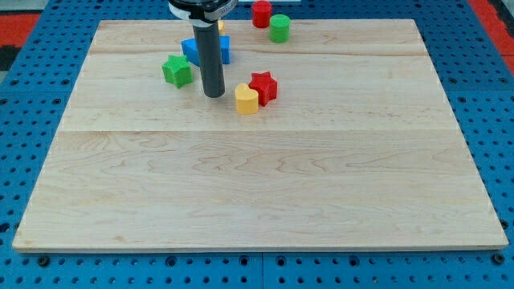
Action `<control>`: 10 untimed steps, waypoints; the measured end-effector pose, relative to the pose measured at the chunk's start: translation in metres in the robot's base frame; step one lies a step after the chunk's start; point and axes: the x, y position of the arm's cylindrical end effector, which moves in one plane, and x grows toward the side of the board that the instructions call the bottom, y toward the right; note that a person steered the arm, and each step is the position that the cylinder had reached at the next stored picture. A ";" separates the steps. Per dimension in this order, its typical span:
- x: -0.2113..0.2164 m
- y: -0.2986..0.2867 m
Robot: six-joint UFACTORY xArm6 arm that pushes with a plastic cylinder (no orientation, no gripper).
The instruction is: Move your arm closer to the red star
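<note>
While the red star (263, 87) sits in the upper middle of the bench (257, 185), touching or nearly touching the yellow block (246, 99) at its lower left, my tip (214, 95) rests on the wood a little to the star's left, level with it, with the yellow block lying between the two but slightly lower. There is no hand on this arm, only the straight dark rod, so nothing opens, closes or clamps. I judge the approach to be in its closing stretch: the tip is near the star but not beside it. The next move calls for a short slide toward the view's right, kept a touch above the yellow block's line so that the rod reaches the star's left points without shoving the yellow block into it. Left of the star, beyond the rod, stands a green block (177, 71) of a star-like outline, and a blue block (206, 50) shows partly behind the rod, up and left of the star. Above the star, at the bench's far edge, are a red block (262, 14) and a green cylinder (279, 28), well apart from it. The bench is pale planked wood, bare below the star, set on a blue perforated base (32, 48); a red patch (16, 16) shows far up and left.
</note>
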 end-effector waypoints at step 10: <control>-0.043 0.087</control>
